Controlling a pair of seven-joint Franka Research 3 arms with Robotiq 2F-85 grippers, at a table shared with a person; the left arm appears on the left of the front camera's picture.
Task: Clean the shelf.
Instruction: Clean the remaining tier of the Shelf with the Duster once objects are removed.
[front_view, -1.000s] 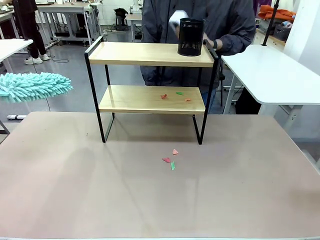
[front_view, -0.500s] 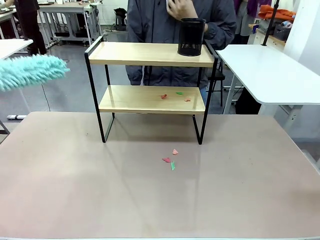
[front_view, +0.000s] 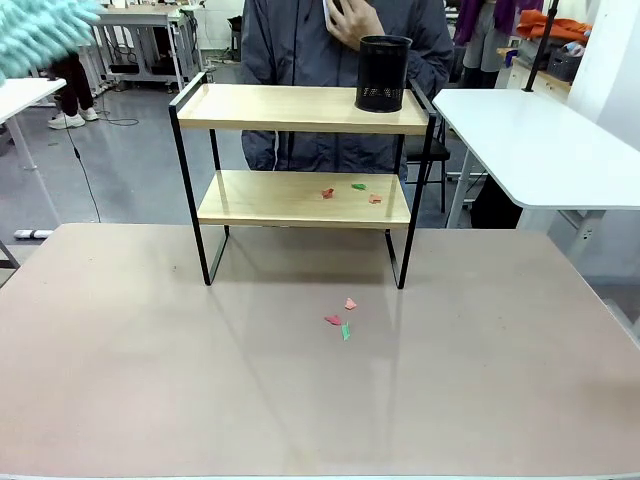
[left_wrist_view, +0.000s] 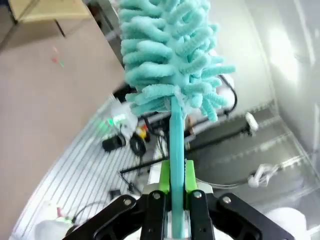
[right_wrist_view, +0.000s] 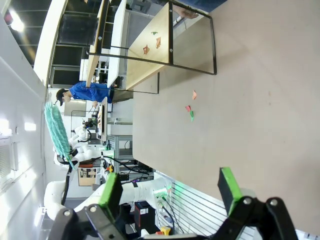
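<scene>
Left tool is clamped hard on the stem of the teal duster. Green pads pinch it from both sides, and the fluffy head stands straight out past the fingertips. Right tool has its jaws spread wide with nothing between them, hanging over the counter.

The shelf stands across the counter from both tools. A person is just behind it, and a black cup sits on the right end of the top board. Scraps lie on the lower board, and a second cluster sits on the counter in front.

Here's what matters. The duster head is up high, out beyond the shelf's left end, so from the left tool the shelf lies below and to the right, well apart. In the left wrist view a corner of the shelf peeks in at the top left, off the duster's line. The duster's long axis points up and away, not at the boards, which run side to side.

My read is that the left arm does the work, since it has the duster and the open left end is on its side. It would need to drop, then lay the head along the lower board to reach those scraps.
</scene>
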